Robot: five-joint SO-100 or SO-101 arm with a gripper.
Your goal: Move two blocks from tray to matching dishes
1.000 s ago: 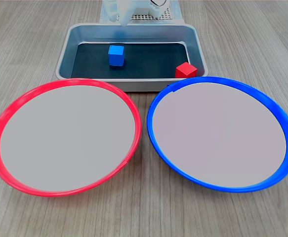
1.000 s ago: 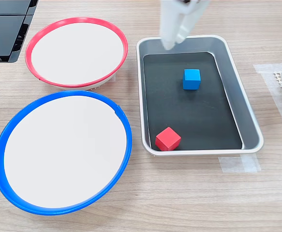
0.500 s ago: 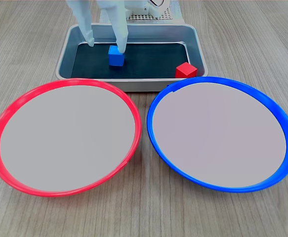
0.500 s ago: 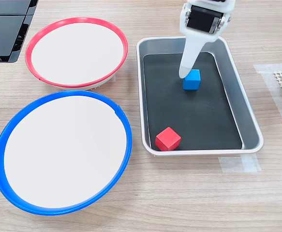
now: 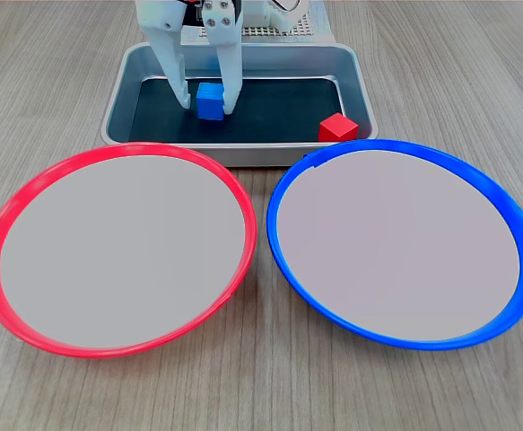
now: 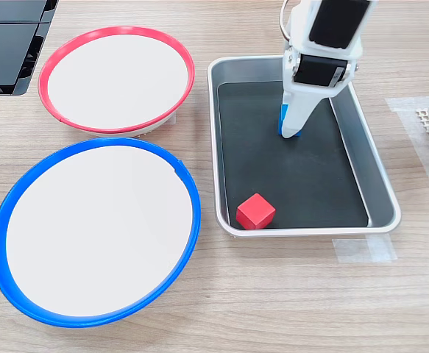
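First exterior view
Gripper: white plastic gripper (image 5: 205, 106) lowered into the rectangular silver-grey metal tray (image 5: 355, 81); jaws spread, one finger on each side of the small bright blue cube (image 5: 209, 101), not clamped on it.
Blue cube: on the tray's dark floor, toward the first exterior view's left.
Red cube: small red cube (image 5: 337, 127) in the tray's near right corner, well apart from the gripper.
Dishes: round red-rimmed dish (image 5: 10, 211) and round blue-rimmed dish (image 5: 503, 206) side by side on the wooden surface (image 5: 458, 81), both without cubes.

Second exterior view
Gripper: gripper (image 6: 293, 132) hides most of the blue cube (image 6: 282, 131); finger contact probably none, but unclear here.
Red cube: red cube (image 6: 255, 211) near the tray (image 6: 380, 176) wall closest to the blue-rimmed dish (image 6: 8, 198).
Red-rimmed dish: red-rimmed dish (image 6: 56, 62) beside the tray's far end.
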